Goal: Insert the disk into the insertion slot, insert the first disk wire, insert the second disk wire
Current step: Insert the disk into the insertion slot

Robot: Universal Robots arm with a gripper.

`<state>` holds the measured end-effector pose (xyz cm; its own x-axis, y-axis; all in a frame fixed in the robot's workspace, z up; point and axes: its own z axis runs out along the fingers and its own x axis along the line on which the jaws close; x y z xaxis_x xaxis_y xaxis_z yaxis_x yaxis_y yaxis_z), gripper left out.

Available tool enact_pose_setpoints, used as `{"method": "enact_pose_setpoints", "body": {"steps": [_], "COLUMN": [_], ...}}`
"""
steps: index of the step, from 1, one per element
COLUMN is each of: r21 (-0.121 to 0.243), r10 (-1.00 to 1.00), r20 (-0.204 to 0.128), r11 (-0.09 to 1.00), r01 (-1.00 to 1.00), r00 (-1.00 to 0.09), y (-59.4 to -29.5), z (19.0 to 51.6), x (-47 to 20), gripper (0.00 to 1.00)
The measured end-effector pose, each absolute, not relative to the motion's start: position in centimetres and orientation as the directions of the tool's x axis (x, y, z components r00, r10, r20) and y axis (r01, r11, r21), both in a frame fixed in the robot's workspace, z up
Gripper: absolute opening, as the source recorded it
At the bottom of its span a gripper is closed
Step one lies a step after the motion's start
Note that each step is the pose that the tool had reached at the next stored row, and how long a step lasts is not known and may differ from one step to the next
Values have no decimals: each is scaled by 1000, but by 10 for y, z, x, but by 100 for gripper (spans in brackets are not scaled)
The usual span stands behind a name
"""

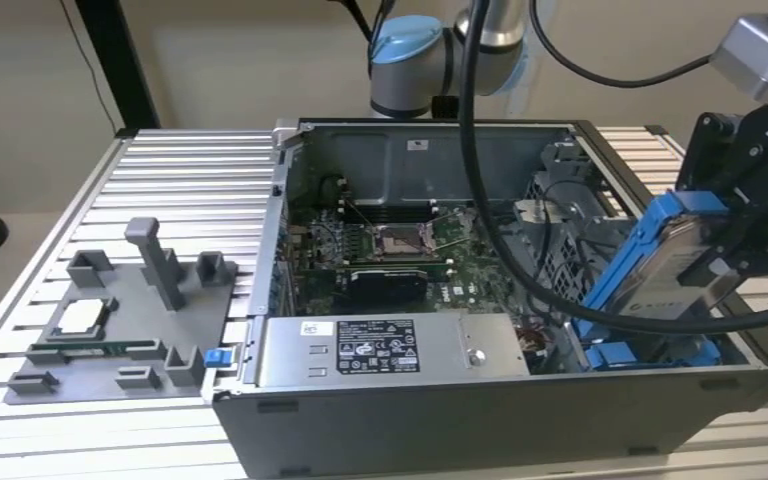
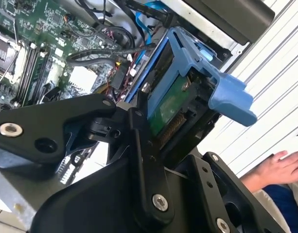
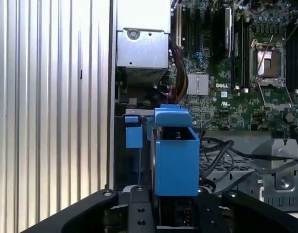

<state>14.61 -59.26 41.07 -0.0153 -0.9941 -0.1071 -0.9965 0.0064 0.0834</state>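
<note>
My gripper (image 1: 728,250) is shut on the disk (image 1: 671,262), a silver-grey drive in a bright blue carrier. It holds the disk tilted, lower end down, above the insertion slot (image 1: 640,354) at the near corner of the open computer case on the exterior view's right. The second wrist view shows the disk's green circuit board (image 2: 169,112) between the black fingers (image 2: 139,128). The blue carrier (image 3: 176,158) also appears in the first wrist view, over the slot's blue rail (image 3: 134,136). Black cables (image 3: 224,151) lie beside the bay; I cannot tell which are the disk wires.
A grey labelled power-supply box (image 1: 384,350) sits at the case's front, with the motherboard (image 1: 391,245) behind it. A grey fixture (image 1: 117,320) with parts rests on the ribbed table on the exterior view's left. A person's hand (image 2: 277,170) rests near the case.
</note>
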Motion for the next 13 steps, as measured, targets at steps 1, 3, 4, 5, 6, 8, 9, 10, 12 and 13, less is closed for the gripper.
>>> {"method": "enact_pose_setpoints", "body": {"steps": [1, 3, 4, 5, 6, 8, 9, 10, 12, 13], "r21": [84, 85, 85, 85, 85, 85, 85, 85, 85, 85], "r10": [-994, -994, -994, -994, -994, -994, -994, -994, -993, -993], "r20": [-107, -107, -107, -108, -108, -109, -110, -111, -113, -115], "r11": [6, 6, 6, 6, 6, 6, 6, 6, 6, 6], "r01": [-996, -996, -996, -996, -996, -996, -996, -996, -996, -996], "r00": [-15, -15, -15, -15, -15, -15, -16, -16, -16, -16], "y": [-593, -593, -593, -593, -593, -593, -593, -593, -593, -593], "z": [410, 409, 408, 407, 406, 404, 403, 401, 398, 397], "x": [146, 146, 146, 146, 146, 146, 146, 146, 146, 146], "gripper": [0, 0, 0, 0, 0, 0, 0, 0, 0, 0]}}
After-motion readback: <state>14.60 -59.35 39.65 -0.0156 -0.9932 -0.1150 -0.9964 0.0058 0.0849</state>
